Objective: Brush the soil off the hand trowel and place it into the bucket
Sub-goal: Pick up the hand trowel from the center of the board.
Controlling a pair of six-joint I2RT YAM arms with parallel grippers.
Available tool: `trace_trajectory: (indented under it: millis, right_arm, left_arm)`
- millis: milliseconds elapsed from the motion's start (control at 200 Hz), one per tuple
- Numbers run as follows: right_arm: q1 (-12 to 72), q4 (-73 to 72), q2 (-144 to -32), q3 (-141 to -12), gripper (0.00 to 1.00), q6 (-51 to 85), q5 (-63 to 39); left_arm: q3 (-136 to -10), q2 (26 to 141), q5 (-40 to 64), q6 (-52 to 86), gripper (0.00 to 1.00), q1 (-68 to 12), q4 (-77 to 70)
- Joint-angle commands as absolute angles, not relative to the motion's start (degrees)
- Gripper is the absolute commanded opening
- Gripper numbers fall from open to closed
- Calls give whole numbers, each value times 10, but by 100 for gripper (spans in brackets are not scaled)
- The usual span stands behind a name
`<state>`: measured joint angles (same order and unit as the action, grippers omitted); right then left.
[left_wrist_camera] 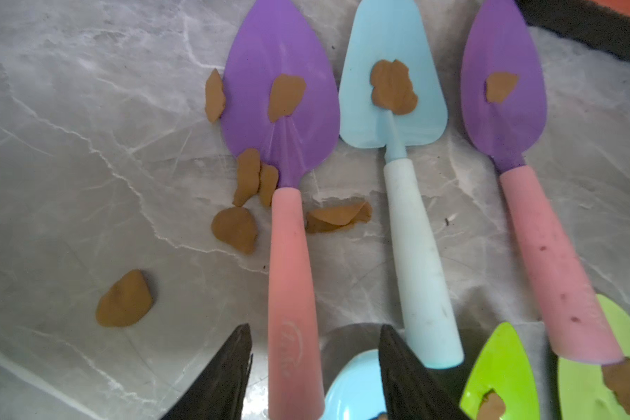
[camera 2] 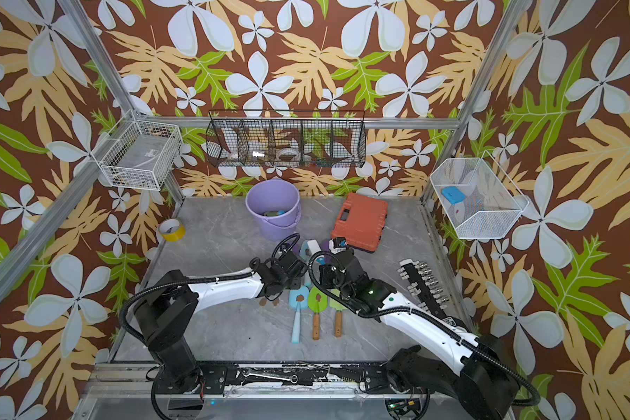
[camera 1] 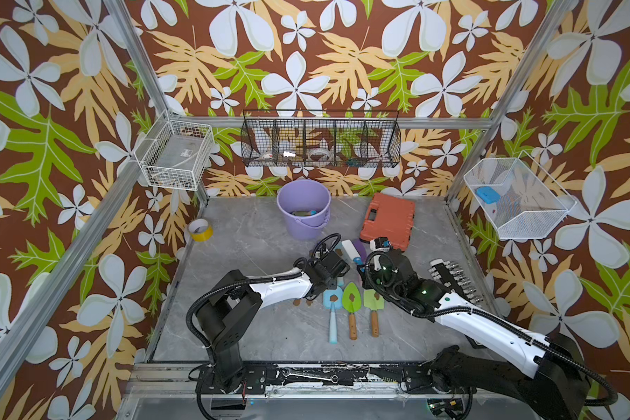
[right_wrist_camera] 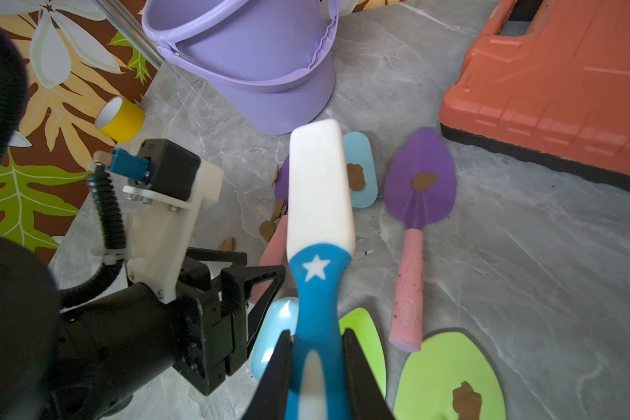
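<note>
The left gripper (left_wrist_camera: 315,329) is hanging low over the grey table (left_wrist_camera: 70,145). Its fingers (left_wrist_camera: 233,374) are spread and straddling the pink handle of a purple trowel (left_wrist_camera: 281,54), with a sliver of gap showing on each side, so it is gripping nothing. That trowel is lying flat, carrying one blob of soil (left_wrist_camera: 286,96) on its blade, while more blobs (left_wrist_camera: 233,229) are lying loose on the table beside its neck. The right gripper (right_wrist_camera: 316,332) is clenching the blue handle of a white-headed brush (right_wrist_camera: 319,189), holding it above the trowel. The bucket (camera 1: 303,214) is standing upright just beyond the blades, holding something that may be another trowel, though it is too small to tell.
</note>
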<state>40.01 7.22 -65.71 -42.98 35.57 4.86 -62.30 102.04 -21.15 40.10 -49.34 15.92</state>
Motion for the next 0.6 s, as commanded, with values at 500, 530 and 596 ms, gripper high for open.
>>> trace_trajectory:
  millis: [500,530,596]
  right_arm:
    - [399,56,-654,-423,0,354,50]
    - [399,56,-655,-424,0,355,50]
    - [399,56,-655,-426,0,356,50]
  left_arm:
    - [-628,1063,-194,366,42,-465,134]
    - [-628,1065,-190,365,42,-464,134]
    - [-625,1068,-188,365,41,-465,132]
